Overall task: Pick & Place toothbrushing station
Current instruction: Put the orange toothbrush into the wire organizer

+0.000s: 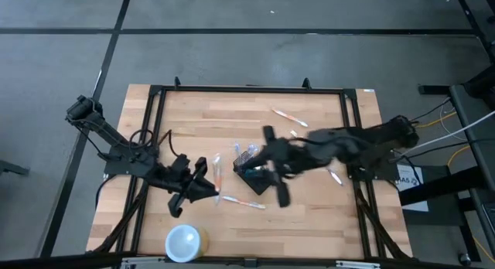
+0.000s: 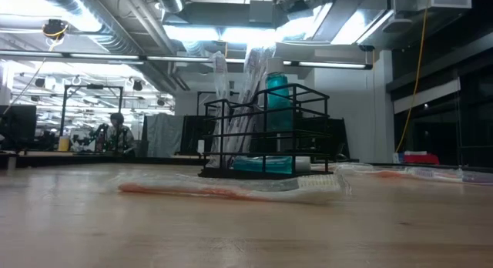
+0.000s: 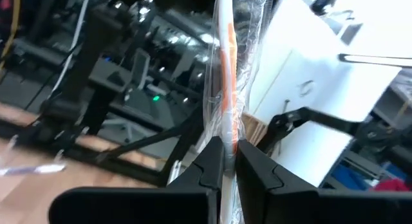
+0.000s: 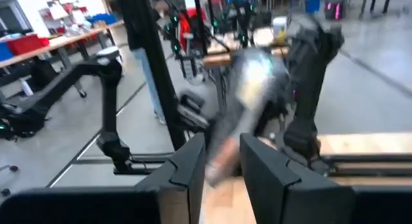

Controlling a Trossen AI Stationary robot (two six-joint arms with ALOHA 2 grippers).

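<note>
Between left pincer (image 3: 228,166) fingers, wrapped toothbrush (image 3: 226,76) clamped; right pincer (image 4: 222,163) is part open and grips nothing, overhead hides both.

Bare wood is lying open across the far half of the pale wooden worktop (image 1: 201,114). The small black wire-mesh caddy (image 1: 252,170) is standing mid-worktop, with the right arm lying directly over it. Clear-wrapped toothbrushes (image 1: 241,202) are lying scattered around the caddy, cluttering the approaches. A round white cup (image 1: 184,242) is occupying the near edge, well apart from the caddy.
</note>
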